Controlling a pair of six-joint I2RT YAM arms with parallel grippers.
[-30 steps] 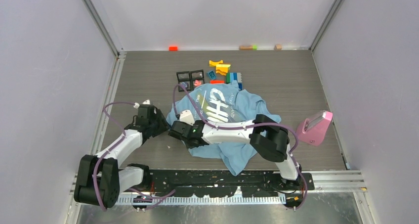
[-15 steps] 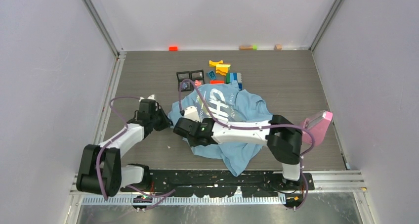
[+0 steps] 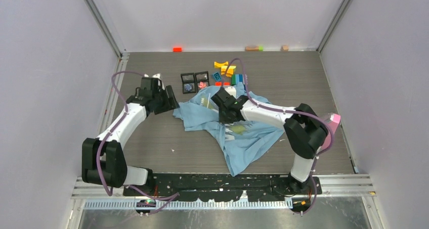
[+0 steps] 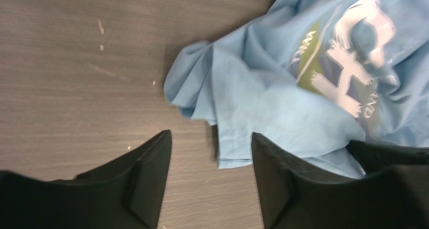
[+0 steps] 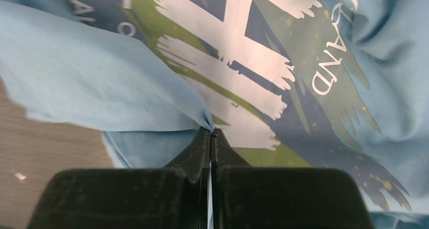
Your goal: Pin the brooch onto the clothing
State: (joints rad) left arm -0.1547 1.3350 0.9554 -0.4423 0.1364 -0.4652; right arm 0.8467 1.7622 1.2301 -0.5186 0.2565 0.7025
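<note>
While the left gripper [image 4: 210,138] hangs with jaws apart and empty, bare table [image 4: 76,87] spreads to its left and the T-shirt [image 4: 268,92] hem lies just ahead. The right gripper [image 5: 210,133] is clenched on a fold of that crumpled light blue shirt, with white lettering beyond its tips. The brooch [image 3: 203,83], a tiny pink speck, sits off the cloth in a black tray [image 3: 195,78].

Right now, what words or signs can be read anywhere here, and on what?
"CH": large white letters on the light blue T-shirt, left wrist view.
"LAND": tail of a smaller white print on it, right wrist view.
Other small shirt print: too blurred or folded to read.
</note>
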